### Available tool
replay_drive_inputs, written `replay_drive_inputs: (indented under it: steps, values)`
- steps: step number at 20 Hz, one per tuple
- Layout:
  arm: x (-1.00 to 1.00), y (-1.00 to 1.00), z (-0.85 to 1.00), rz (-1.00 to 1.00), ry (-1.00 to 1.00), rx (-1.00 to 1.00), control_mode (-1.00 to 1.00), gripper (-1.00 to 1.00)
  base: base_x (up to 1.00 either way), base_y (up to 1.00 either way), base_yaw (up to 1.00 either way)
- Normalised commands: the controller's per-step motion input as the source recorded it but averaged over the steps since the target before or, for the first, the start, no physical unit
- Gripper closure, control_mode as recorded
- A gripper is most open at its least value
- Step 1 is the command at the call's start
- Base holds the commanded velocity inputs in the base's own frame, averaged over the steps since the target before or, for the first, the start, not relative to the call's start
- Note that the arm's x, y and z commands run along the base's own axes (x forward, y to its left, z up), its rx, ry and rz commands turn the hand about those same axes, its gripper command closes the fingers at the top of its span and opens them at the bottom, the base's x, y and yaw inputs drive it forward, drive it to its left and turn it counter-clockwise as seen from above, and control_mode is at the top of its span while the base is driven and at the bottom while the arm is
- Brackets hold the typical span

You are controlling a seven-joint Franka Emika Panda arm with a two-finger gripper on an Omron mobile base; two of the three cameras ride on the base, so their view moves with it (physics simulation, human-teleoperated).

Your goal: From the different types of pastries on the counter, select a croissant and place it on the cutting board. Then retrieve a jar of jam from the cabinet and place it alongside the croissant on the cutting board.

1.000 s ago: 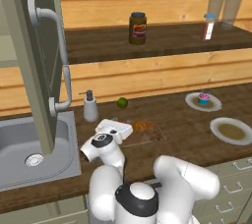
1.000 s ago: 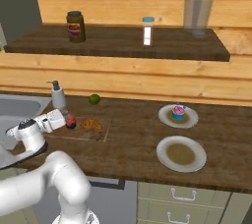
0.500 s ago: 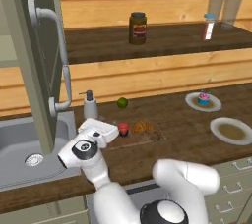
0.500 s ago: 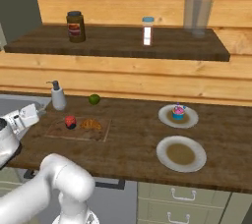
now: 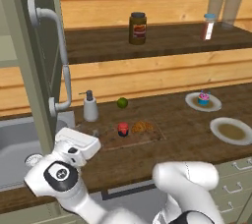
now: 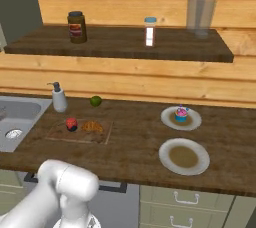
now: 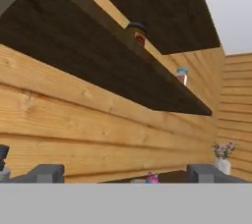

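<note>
The brown cutting board (image 5: 147,137) (image 6: 57,133) lies on the dark counter (image 5: 189,125) right of the sink. On it the small red jar of jam (image 5: 123,129) (image 6: 71,124) stands upright, with the golden croissant (image 5: 141,126) (image 6: 92,126) just to its right. My gripper (image 5: 81,140) hangs left of the board near the sink edge, apart from both. In the hand view the gripper (image 7: 127,174) is open, empty between its fingertips (image 7: 47,173), and faces the wooden wall. The cupcake (image 5: 203,98) (image 6: 181,115) sits on a plate far right.
The open cabinet door (image 5: 34,46) with its curved handle (image 5: 61,56) stands over the sink (image 5: 17,144). A soap dispenser (image 5: 90,106) and lime (image 5: 122,102) sit behind the board. A brown-filled plate (image 6: 183,156) is front right. The shelf holds a dark jar (image 5: 138,28) and shaker (image 5: 208,26).
The gripper has drawn back from the cutting board, leftward and toward the counter's front by the sink. The jam jar stays standing on the board beside the croissant.
</note>
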Motion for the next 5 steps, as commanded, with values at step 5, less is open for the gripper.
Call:
replay_drive_inputs:
  steps: [5]
  values:
    - [-1.00,0.95,0.26,0.07,-0.04,0.01,-1.00,-1.00,0.00,0.00,0.00]
